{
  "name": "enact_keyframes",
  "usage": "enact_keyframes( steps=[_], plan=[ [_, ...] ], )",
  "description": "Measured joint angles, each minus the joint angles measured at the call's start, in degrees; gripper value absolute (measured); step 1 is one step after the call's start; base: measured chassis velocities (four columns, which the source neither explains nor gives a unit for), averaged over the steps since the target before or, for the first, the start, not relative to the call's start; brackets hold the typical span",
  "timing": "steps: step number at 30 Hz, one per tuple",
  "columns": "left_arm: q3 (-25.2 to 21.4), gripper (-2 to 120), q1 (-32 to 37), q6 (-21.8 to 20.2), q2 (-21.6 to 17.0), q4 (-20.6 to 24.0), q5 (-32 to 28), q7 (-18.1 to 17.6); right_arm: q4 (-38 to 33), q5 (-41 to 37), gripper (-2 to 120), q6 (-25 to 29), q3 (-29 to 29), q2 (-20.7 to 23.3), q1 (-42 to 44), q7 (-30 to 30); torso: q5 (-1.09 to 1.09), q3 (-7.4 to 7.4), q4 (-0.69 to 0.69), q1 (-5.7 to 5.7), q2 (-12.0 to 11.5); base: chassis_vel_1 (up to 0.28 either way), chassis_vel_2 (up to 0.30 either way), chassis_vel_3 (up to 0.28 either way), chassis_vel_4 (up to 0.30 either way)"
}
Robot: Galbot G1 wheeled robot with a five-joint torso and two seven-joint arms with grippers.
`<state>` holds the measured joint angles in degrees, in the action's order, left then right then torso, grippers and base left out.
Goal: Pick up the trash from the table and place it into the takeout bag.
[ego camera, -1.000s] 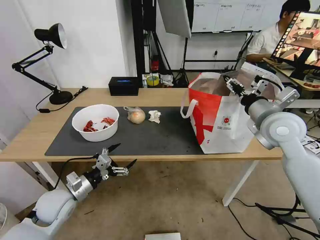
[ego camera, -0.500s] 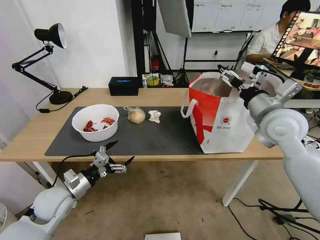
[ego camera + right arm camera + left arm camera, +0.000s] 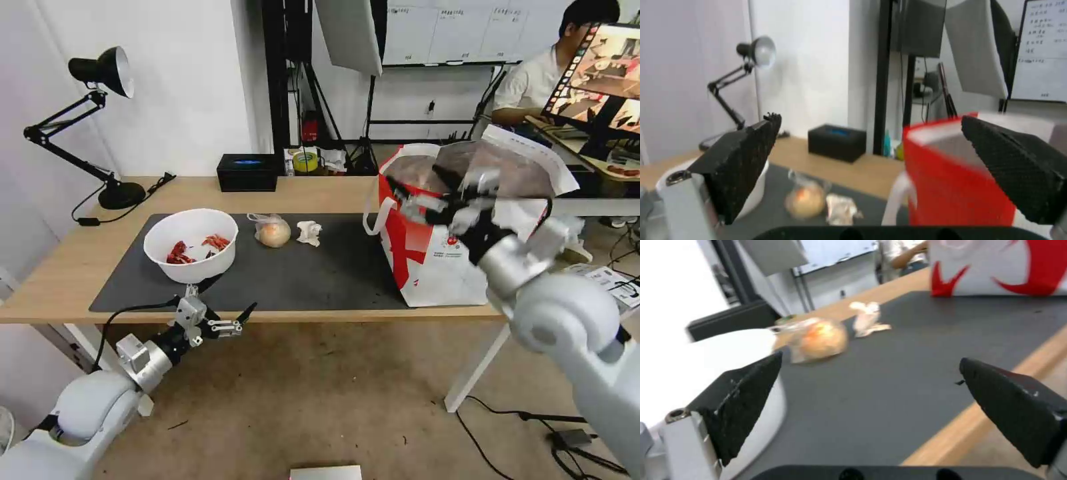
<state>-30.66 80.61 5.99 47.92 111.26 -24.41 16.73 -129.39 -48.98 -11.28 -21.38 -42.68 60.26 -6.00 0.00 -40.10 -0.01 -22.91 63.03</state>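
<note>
On the table (image 3: pixel 200 197), a white bowl (image 3: pixel 191 244) with red shell scraps sits at the left end of the dark mat (image 3: pixel 320 273). A bagged tan bun (image 3: pixel 272 232) and a crumpled tissue (image 3: pixel 309 233) lie beside it. The takeout bag (image 3: pixel 440 260) stands open at the right end. My left gripper (image 3: pixel 225 298) hangs open at the table's front edge, just below the bowl. My right gripper (image 3: pixel 437 193) is open and empty in front of the bag's upper rim. The left wrist view shows the bun (image 3: pixel 820 338), tissue (image 3: pixel 867 320) and bowl (image 3: pixel 706 363) beyond the left gripper (image 3: pixel 870 358).
A black desk lamp (image 3: pixel 100 73) stands at the table's far left, and a black box (image 3: pixel 247 172) sits at the back edge. A person sits at a desk behind the bag. The mat between tissue and bag is bare. White table legs (image 3: pixel 477 367) stand below.
My right gripper has come away from over the bag's mouth and moved forward and left, in front of the bag. My left gripper has edged up and left toward the bowl.
</note>
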Motion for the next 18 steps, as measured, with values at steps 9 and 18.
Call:
enact_keyframes(
  steps=[9, 18],
  plan=[
    [-3.6, 100, 4.4, -0.5, 2.9, 0.6, 1.7, -7.3, -1.7, 13.1, 100, 4.8, -2.7, -3.2, 15.3, -0.2, -0.01, 0.00, 0.00, 0.00, 0.0, 0.000, 0.000, 0.000, 0.000],
    [-7.4, 100, 9.9, -0.7, 5.2, 0.3, -1.6, -11.0, 1.0, 19.9, 100, 14.3, -3.1, -9.0, 29.2, -3.3, 0.01, 0.00, 0.00, 0.01, 0.0, 0.000, 0.000, 0.000, 0.000]
  ],
)
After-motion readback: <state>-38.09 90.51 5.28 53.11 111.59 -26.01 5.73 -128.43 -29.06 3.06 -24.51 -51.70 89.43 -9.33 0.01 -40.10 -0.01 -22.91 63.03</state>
